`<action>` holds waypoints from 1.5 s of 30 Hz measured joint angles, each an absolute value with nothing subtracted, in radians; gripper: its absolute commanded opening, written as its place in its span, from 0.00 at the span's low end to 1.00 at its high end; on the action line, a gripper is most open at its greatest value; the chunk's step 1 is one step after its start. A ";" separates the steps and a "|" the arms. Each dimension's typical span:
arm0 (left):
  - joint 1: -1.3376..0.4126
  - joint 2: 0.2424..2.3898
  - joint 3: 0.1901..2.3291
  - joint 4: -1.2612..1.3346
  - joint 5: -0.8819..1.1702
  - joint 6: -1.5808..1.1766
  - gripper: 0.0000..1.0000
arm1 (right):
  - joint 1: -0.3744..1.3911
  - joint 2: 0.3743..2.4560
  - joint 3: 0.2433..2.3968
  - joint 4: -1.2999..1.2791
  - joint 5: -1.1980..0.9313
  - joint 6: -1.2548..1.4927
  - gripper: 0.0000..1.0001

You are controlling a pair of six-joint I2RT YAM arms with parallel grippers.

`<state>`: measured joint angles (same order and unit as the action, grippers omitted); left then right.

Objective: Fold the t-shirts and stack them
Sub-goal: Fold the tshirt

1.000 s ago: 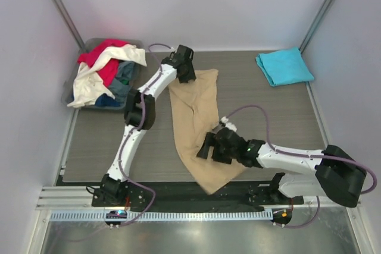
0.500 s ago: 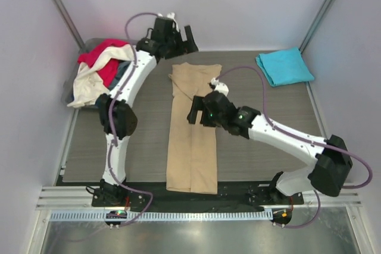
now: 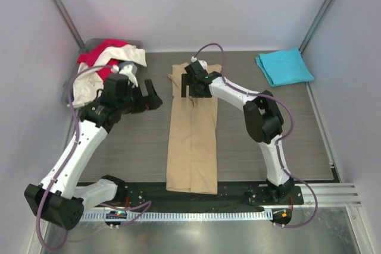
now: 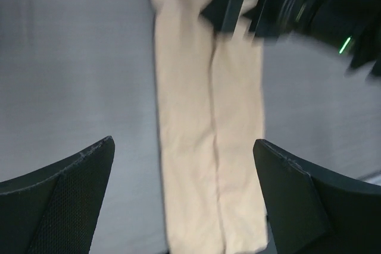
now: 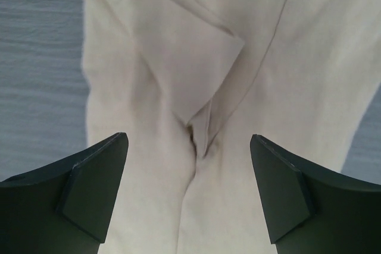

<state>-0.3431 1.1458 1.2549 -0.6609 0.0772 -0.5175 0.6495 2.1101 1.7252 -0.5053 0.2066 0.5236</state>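
checker: tan t-shirt (image 3: 192,141), look?

annotator: folded lengthwise into a long narrow strip, two panels meeting at a seam line down the middle. flat mostly. right wrist view shows a tucked triangular flap and a small pucker at the far end.

checker: other shirts?

annotator: turquoise t-shirt (image 3: 284,66) folded in a rough square, far right corner. red t-shirt (image 3: 101,52) and white t-shirt (image 3: 89,87) heaped loose in the grey bin (image 3: 90,44), far left corner, white one spilling over the rim.

checker: surface, room?

annotator: dark grey wood-grain table mat (image 3: 131,147), pale walls (image 3: 196,4) on three sides, metal rail (image 3: 196,214) along the near edge by the arm bases.

checker: where's the tan one?

annotator: mid-table, running from near edge to far edge, well apart from the turquoise one and the bin.

checker: right gripper (image 3: 191,84)?

annotator: over the far end of the strip. fingers spread wide, the flap and pucker lie between them in the wrist view. nothing pinched. can't tell if the tips touch the cloth.

checker: left gripper (image 3: 149,96)?

annotator: left of the strip, over bare mat, near the bin, not touching the shirt. fingers wide apart, holding nothing. its wrist view is blurry, strip framed between the two fingers, right arm at the top.
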 measured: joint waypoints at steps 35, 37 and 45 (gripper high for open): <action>-0.459 0.758 0.779 -0.799 0.142 -0.688 1.00 | 0.411 2.459 2.291 -0.560 -0.060 0.427 0.98; -0.504 0.781 0.743 -0.773 0.122 -0.725 0.98 | 0.412 2.293 2.133 -0.547 -0.075 0.425 0.98; -0.618 0.846 0.492 -0.587 0.080 -0.883 0.85 | 0.418 1.425 1.265 -0.461 -0.062 0.496 0.93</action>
